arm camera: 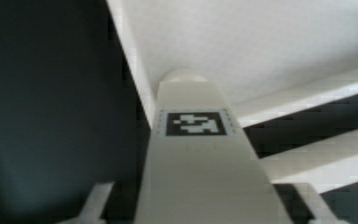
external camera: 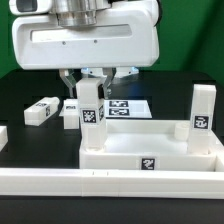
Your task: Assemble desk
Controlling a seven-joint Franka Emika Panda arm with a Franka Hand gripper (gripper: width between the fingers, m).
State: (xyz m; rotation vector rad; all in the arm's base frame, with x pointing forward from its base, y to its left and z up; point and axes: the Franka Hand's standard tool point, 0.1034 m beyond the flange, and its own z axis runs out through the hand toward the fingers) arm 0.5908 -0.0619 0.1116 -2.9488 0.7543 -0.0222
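The desk top (external camera: pixel 120 158), a white rimmed tray, lies at the front of the table. One white leg (external camera: pixel 205 110) stands upright in its near corner on the exterior view's right. A second tagged leg (external camera: pixel 90 112) stands at the corner on the exterior view's left, and my gripper (external camera: pixel 90 88) is shut on its upper part from above. In the wrist view that leg (arm camera: pixel 197 150) fills the space between my fingers (arm camera: pixel 98 203), with the desk top (arm camera: pixel 282 50) pale beyond it. Two more legs (external camera: pixel 42 110) (external camera: pixel 70 114) lie loose on the black table at the exterior view's left.
The marker board (external camera: pixel 128 107) lies flat behind the desk top. A long white border rail (external camera: pixel 110 186) runs along the front edge, and another white piece (external camera: pixel 3 137) sits at the exterior view's left edge.
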